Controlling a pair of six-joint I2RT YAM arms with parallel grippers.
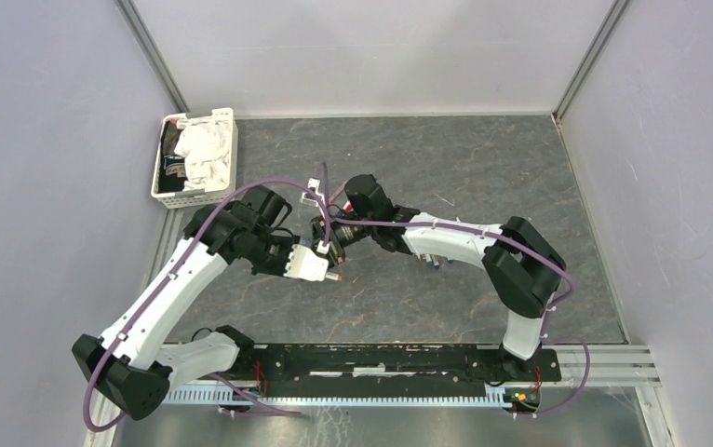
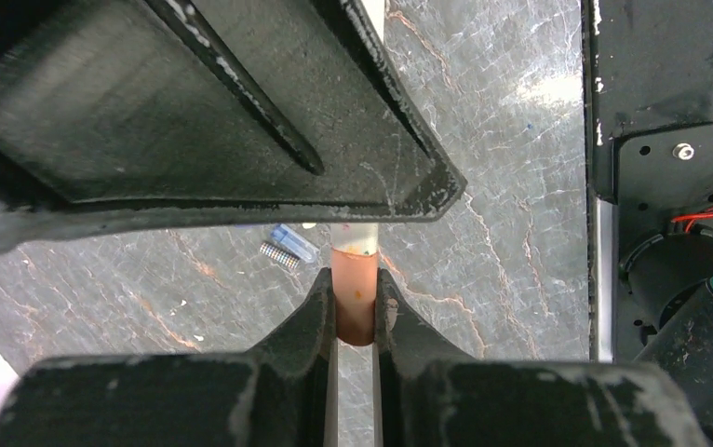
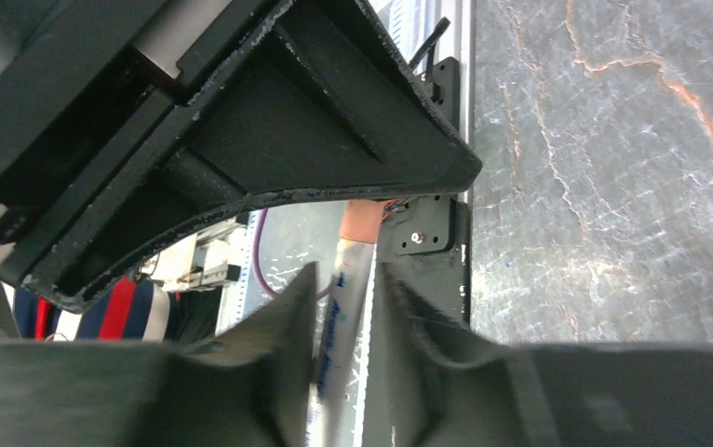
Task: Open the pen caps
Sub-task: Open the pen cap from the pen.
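Mia: Both arms fill the near edge, don't they?

Tom: Yes, the left arm [image 1: 162, 307] and right arm [image 1: 520, 270] rise from their bases there and bend inward. They meet over the middle of the grey marbled surface [image 1: 483, 168], a little toward its left edge.

Mia: Anything else big?

Tom: One white basket [image 1: 191, 198] in the far left corner, with white cloth and dark items inside.

Mia: And the pen?

Tom: It's a white-barrelled pen [image 3: 342, 335] with blue print, held off the surface between the two arms. Its barrel runs between the right jaws. Whether they press on it or stand just clear, I cannot tell.

Mia: What about the left jaws?

Tom: Clenched on the pen cap [image 2: 355, 298], an orange-pink one, gripped on both sides.

Mia: Is it off?

Tom: No gap shows. The cap sits against the white barrel in both wrist views.

Mia: Other pens?

Tom: A few coloured bits [image 1: 432, 262] lie under the right forearm, too small to name.
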